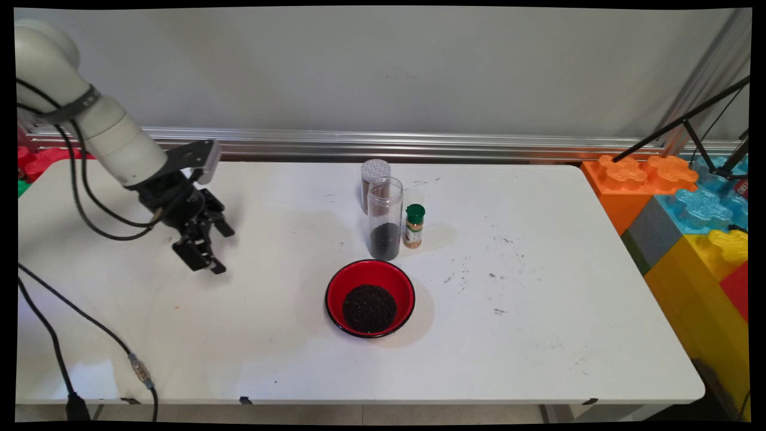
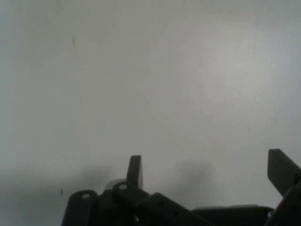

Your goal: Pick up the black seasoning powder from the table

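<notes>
**Gripper spread and empty above bare tabletop, well away from the bowl and jars**

The gripper [image 1: 209, 248] is seen hanging low over the white table [image 1: 538, 335], tilted downward, with its two fingers [image 2: 134, 170] spread wide and nothing between them. In the hand view only plain white surface is shown ahead of the fingers, so nothing is being touched or held.

Every object is set well to the far side of the gripper, toward the table's middle. Nearest of them is a red bowl [image 1: 370, 297] with a black rim, in which a heap of dark grains is held. Beyond the bowl, farther from the gripper and toward the wall, a tall clear jar [image 1: 385, 218] is stood upright, lidless as far as can be told, with a dark layer of similar grains at its bottom. Just behind it a second jar [image 1: 374, 179] with a pale perforated cap is partly hidden, and just beside the clear jar a small spice bottle [image 1: 414, 225] with a green cap is stood. The three containers are grouped closely, probably so that they are within one short reach of the bowl.

The tabletop is marked by dark scuffs and scattered specks beyond the bowl. A grey wall and an aluminium rail [image 1: 419, 143] are seen behind it, and large coloured building blocks [image 1: 688, 227] are stacked past its far end.
</notes>
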